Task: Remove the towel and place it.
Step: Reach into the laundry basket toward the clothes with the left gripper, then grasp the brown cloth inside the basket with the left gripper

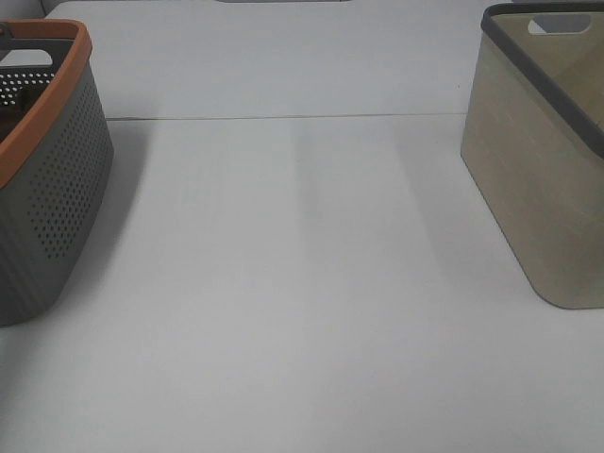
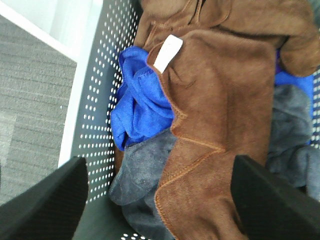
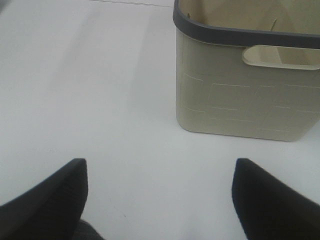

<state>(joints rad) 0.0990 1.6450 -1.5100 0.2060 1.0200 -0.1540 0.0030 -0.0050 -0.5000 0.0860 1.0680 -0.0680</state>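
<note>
The grey basket [image 1: 57,189], perforated and rimmed in orange, stands at one side of the table [image 1: 302,283]. The beige basket [image 1: 538,170] with its dark rim stands well apart from it on the opposite side. Between the two lies a broad bare stretch of table, crossed by one thin straight line running from the grey basket's far end towards the beige one.

Just outside the grey basket's perforated wall, the left wrist view shows only a narrow strip of table, then the table's edge, then grey floor [image 2: 30,100].

The towel [image 2: 220,100] lies inside the grey basket, on top of the pile, rumpled and folded over itself with a stitched hem showing. Its white tag [image 2: 167,53] lies on the edge nearest the perforated wall. A blue cloth [image 2: 140,110] is bunched between the towel and that wall, and a grey cloth [image 2: 145,175] lies under both.

The left tool [image 2: 160,200] hangs over the grey basket with its jaws spread wide and grips nothing. One finger [image 2: 50,200] sits above the perforated wall, the other [image 2: 270,200] above the towel. I cannot tell whether either touches anything.

The right tool [image 3: 160,200] is far from the grey basket, over bare table in front of the beige basket. Its jaws are equally wide and it is empty.
</note>
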